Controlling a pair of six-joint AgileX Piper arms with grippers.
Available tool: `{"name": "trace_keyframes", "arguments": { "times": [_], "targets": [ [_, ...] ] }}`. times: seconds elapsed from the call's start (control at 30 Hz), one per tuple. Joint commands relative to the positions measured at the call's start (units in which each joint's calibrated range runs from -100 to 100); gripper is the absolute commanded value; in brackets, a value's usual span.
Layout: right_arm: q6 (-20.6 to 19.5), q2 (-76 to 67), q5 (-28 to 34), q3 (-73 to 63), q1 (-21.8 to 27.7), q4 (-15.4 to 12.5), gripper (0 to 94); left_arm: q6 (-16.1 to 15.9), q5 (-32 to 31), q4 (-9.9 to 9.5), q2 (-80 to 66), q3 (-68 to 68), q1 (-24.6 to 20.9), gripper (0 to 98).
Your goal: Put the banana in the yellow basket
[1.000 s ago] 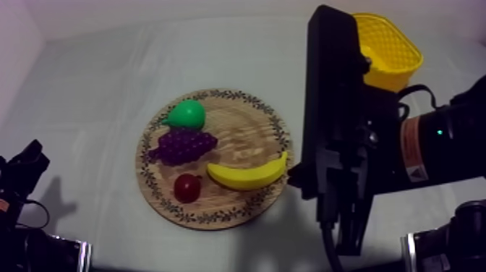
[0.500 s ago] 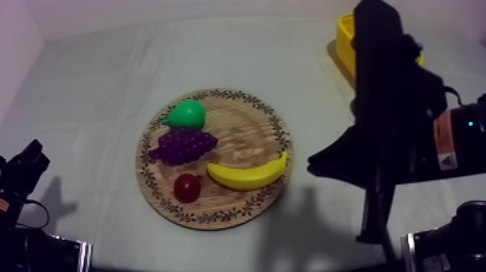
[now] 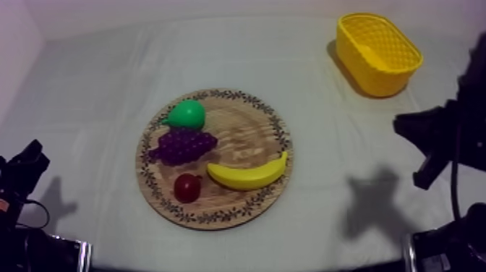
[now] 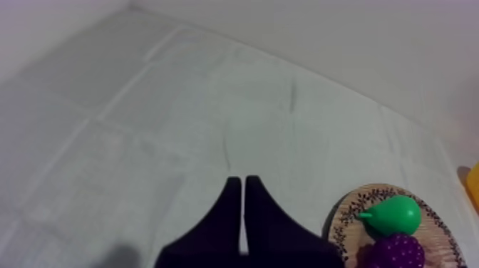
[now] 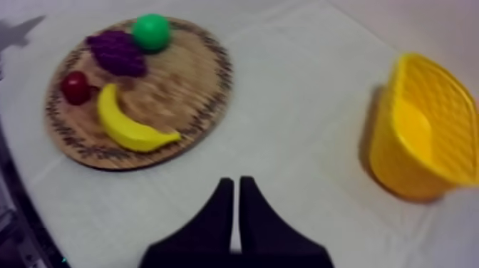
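Lying untouched on the wooden board (image 3: 242,134): banana (image 3: 248,176). Left gripper (image 4: 239,181), right gripper (image 5: 236,182): fingers apparently pressed together.

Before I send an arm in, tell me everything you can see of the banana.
The banana is a smooth, plain yellow toy, plastic by its look, curved in a shallow arc. Its thin stem tip points toward the side where the yellow basket stands. It lies flat on the wooden board, close to the rim, whole and unheld. Its blunt end is near the small red fruit, apparently with a gap. Only the board touches it.
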Motion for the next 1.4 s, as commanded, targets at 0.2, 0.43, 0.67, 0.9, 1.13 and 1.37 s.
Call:
{"name": "trace_keyframes", "arguments": {
  "times": [0.2,0.43,0.67,0.9,1.13,1.37],
  "targets": [
    [-4.71,-20.59,-0.29,12.87,14.63,1.07,0.5,-0.01,-0.01,0.03,-0.05,-0.01,0.02,0.1],
    [-6.55,-23.75,-8.33,22.26,18.44,1.60,0.5,0.00,-0.01,0.03,-0.05,-0.01,0.02,0.1],
    [-4.48,-24.46,-7.84,23.19,20.17,1.33,0.5,0.00,-0.01,0.03,-0.05,-0.01,0.02,0.1],
    [0.41,-25.86,-7.81,23.26,20.97,1.30,0.5,-0.01,-0.01,0.03,-0.05,-0.01,0.02,0.1],
    [0.89,-28.18,-7.47,23.27,21.45,1.30,0.5,0.00,-0.01,0.03,-0.05,-0.01,0.02,0.1],
    [0.88,-29.96,-6.96,23.27,20.61,1.30,0.5,-0.01,-0.01,0.03,-0.05,-0.01,0.02,0.1]
  ]
}}
